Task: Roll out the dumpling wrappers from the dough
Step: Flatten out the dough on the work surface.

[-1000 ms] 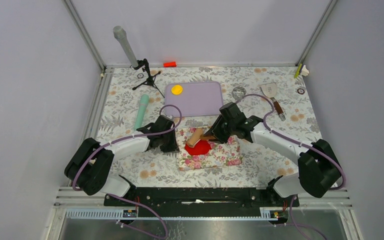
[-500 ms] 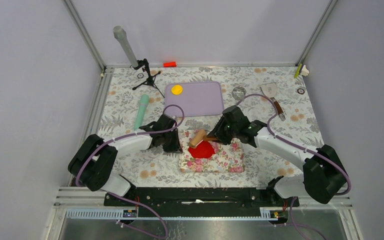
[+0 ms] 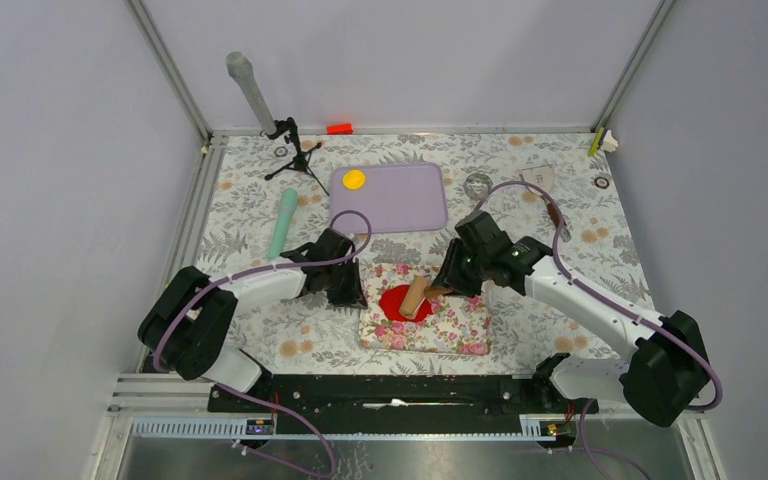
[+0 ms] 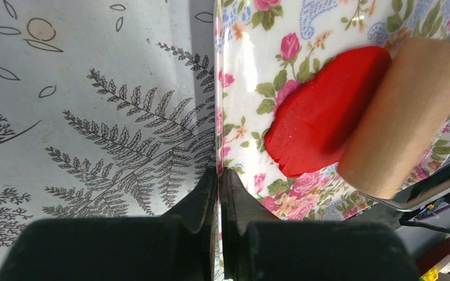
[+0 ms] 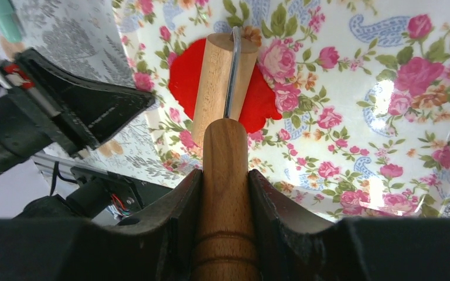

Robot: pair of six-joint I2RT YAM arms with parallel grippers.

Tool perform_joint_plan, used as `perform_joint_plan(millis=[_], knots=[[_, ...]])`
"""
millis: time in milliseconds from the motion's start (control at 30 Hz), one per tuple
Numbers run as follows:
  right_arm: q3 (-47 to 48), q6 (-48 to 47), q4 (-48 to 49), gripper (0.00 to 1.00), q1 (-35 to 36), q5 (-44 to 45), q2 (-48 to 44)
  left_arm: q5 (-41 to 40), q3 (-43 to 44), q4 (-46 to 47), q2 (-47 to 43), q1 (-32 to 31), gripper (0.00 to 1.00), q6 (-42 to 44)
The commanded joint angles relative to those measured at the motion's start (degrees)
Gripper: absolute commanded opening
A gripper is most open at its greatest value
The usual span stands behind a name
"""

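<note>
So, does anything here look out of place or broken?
Nothing looks spilled or broken. The one oddity is a small red-orange block lying alone at the table's far edge, away from the floral mat where the dough is rolled.

Wood roller (image 5: 211, 88), matt dough (image 5: 181, 76), glossy mat (image 5: 357, 117)

Both arms reach forward, angled inward. Left gripper (image 4: 218, 178) sits low, pinching the floral mat (image 4: 304, 17) edge. Right gripper (image 5: 225, 175) clamps the wooden handle (image 5: 225, 152).

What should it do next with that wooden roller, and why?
Probably roll the roller on across the dough: the dough looks thick, red shows uncovered on either side, and the left jaws pin the mat steady.
</note>
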Motion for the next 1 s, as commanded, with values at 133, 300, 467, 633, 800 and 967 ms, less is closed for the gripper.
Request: perform_joint_plan(millis=[133, 300, 467, 633, 800, 967], knots=[[-8.76, -2.03, 5.82, 0.0, -0.29, -4.6, 2.37, 2.09, 2.3, 0.61, 0.51, 0.04, 0.0, 1.86], [-7.43, -3.0, 2.86, 0.0, -0.11, -2.38, 7.38, 2.37, 3.03, 0.49, 0.73, 0.05, 0.0, 1.82], [-5.5, -3.61, 3.08, 0.0, 0.12, -2.48, 12.3, 2.13, 3.25, 0.48, 0.91, 0.09, 0.0, 1.55], [-5.22, -4.85, 0.34, 0.0, 0.02, -2.06, 11.31, 1.93, 3.37, 0.17, 0.86, 0.04, 0.0, 1.54], [-7.73, -6.01, -5.17, 0.0, -0.06, -1.56, 6.66, 1.44, 3.69, -0.22, 0.9, 0.11, 0.0, 1.67], [-9.26, -7.11, -8.61, 0.0, -0.49, -2.07, 4.94, 1.45, 3.65, -0.23, 0.9, 0.46, 0.0, 1.55]])
